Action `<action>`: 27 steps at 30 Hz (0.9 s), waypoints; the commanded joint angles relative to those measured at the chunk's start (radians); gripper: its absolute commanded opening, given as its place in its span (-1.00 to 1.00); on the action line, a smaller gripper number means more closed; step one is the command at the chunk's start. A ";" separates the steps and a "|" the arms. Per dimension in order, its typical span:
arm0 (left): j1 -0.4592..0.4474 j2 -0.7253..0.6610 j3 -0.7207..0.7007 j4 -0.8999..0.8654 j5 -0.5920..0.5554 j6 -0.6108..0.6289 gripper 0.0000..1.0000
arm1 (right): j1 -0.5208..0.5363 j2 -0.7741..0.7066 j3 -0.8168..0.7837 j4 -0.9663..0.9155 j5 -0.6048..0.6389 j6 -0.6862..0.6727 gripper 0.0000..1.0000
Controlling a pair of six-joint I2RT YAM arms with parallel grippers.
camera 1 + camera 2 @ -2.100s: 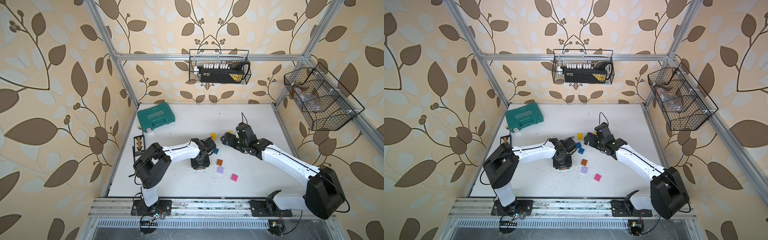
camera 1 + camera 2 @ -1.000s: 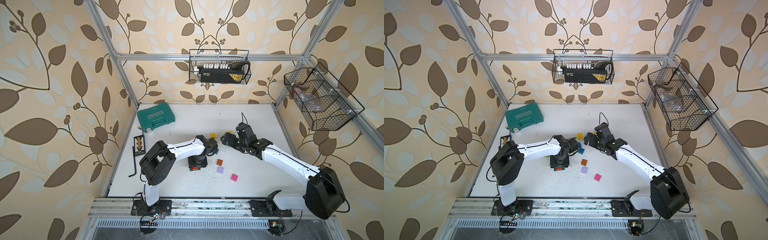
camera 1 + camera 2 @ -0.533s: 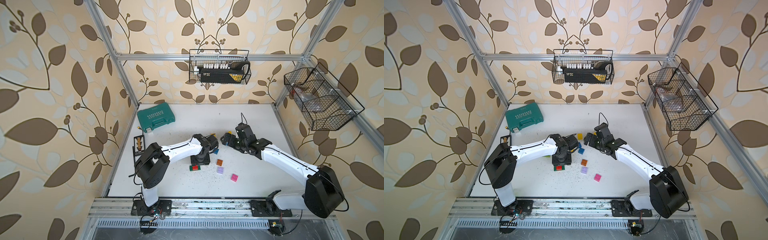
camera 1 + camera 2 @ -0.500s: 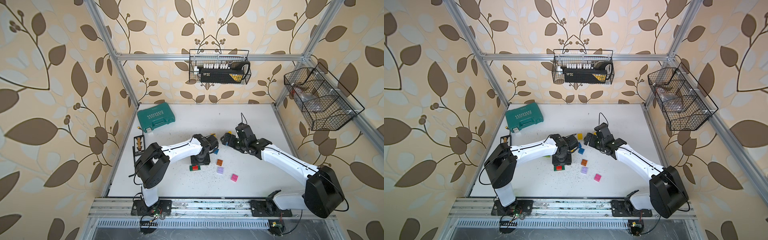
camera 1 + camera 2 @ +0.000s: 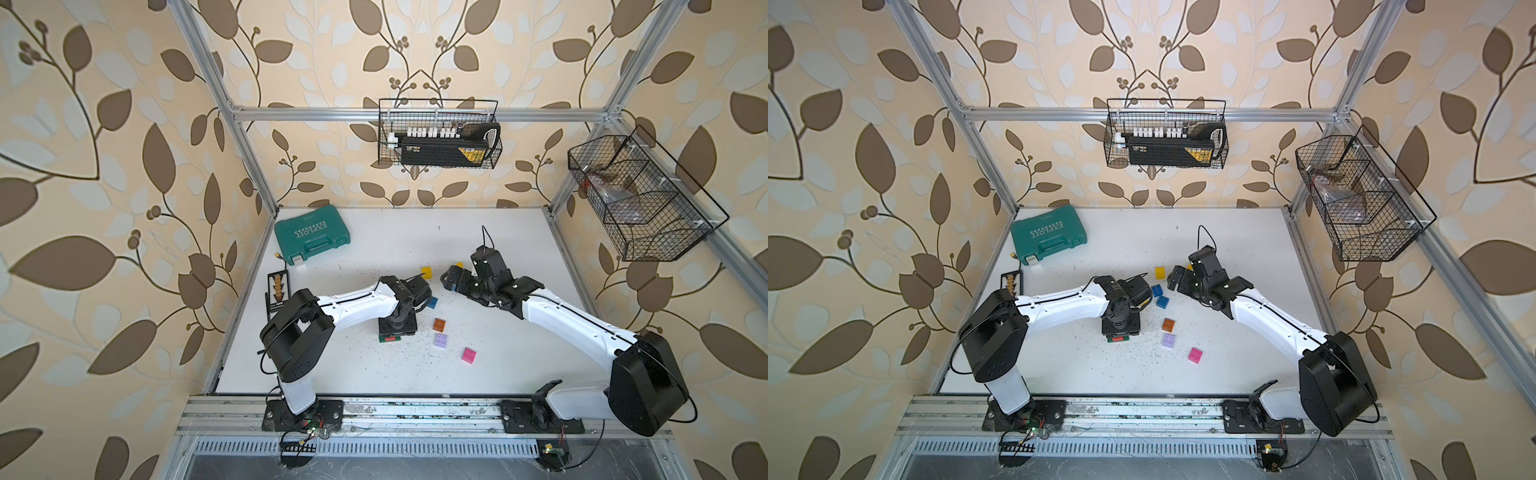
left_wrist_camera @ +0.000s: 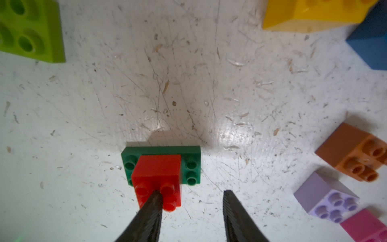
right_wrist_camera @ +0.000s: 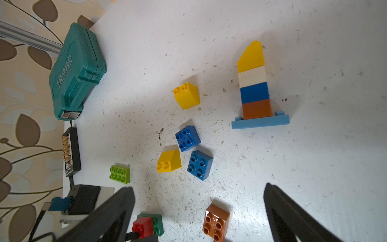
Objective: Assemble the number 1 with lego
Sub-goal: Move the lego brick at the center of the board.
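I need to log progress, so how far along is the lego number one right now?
Built: a stack of yellow, white, blue and brown bricks sits on a light blue plate. In hand: nothing is gripped; the open left gripper hovers at a red brick seated on a green plate. Left: a brown brick, a lilac brick, a pink brick and others lie loose.

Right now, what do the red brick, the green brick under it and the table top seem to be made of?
The red brick: moulded plastic, glossy; its smooth faces and round studs catch light.
The green brick: the same plastic by its look, with shiny studs.
The table top: hard and white, perhaps painted or laminated board; it is scratched, with a dull glare.
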 commanded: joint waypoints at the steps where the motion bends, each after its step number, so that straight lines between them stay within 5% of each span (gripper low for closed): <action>1: 0.012 0.043 -0.099 0.075 0.066 -0.021 -0.03 | -0.004 0.014 0.010 0.007 -0.006 0.006 0.99; 19: 0.046 0.167 0.026 0.152 0.108 0.388 -0.05 | -0.004 0.017 0.014 0.004 -0.002 0.007 0.99; 27: 0.062 0.174 0.132 0.103 0.119 0.443 -0.04 | -0.003 0.020 0.016 0.002 0.000 0.009 0.99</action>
